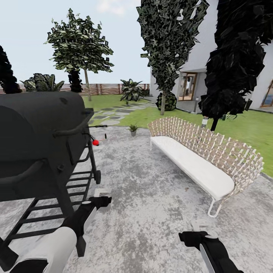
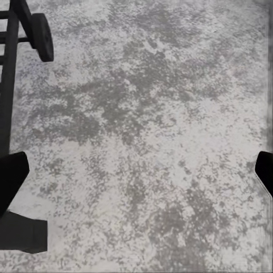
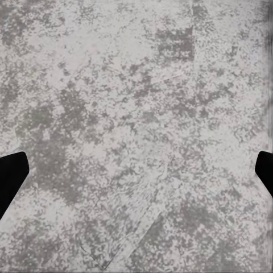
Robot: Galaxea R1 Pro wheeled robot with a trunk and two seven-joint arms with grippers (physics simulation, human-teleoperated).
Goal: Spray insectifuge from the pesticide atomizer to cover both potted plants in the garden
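Patio survey: robot in transit, both arms empty.

Landmark: black grill (image 1: 38, 144). Left gripper (image 1: 101, 201) hangs low by its legs, right gripper (image 1: 193, 237) further out over the grey patio (image 1: 151, 197); both spread wide and empty, apparently stowed for travel. One potted plant (image 1: 133, 129) stands upright at the patio's far edge, beyond the grill, near the white bench (image 1: 197, 163). Pesticide atomizer: cannot place it or tell its axis; the red spot (image 1: 95, 142) on the grill looks like a knob.

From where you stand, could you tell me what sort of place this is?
A home garden patio, most likely: a black grill and a slatted bench stand on mottled grey paving, with lawn and a white house beyond.
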